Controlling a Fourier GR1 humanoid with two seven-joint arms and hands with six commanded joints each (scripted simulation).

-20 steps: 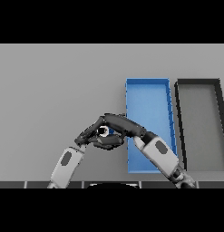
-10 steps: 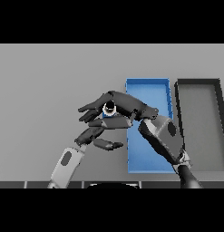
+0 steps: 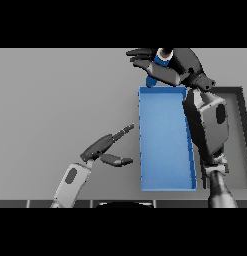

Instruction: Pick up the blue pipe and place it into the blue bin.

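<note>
Blue pipe (image 3: 160, 64): short, rigid, light by the look of it, likely smooth; best held across its middle. Location: lifted above the far edge of the blue bin (image 3: 165, 145), clasped in the curled fingers of the right robot hand (image 3: 170, 67). Left robot hand (image 3: 106, 149): fingers spread, low over the tabletop (image 3: 55, 110), left of bin. Dark bin (image 3: 240, 130) at right. Change: right robot hand has carried the pipe farther and rightward; left has drawn back.

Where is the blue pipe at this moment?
In the head view, the blue pipe is held in the right hand, raised near the far end of the blue bin, at the upper right.
</note>
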